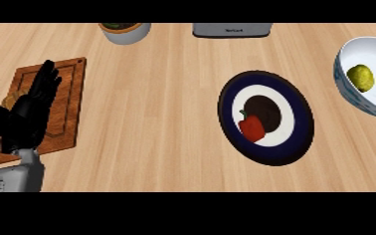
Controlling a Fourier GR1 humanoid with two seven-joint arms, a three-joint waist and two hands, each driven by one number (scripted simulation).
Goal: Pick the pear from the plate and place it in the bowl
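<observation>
A yellow-green pear (360, 77) lies inside the white bowl (342, 82) at the right edge of the head view. The dark blue and white plate (286, 139) sits right of the middle and holds a red pepper (252, 127). My left hand (28, 113) rests open at the left edge, fingers straight and pointing up, over the wooden board. My right hand does not show.
A wooden cutting board (64, 104) lies at the left under my left hand. A grey pot with a plant (125, 32) stands at the back left. A grey appliance (232, 30) sits at the back centre.
</observation>
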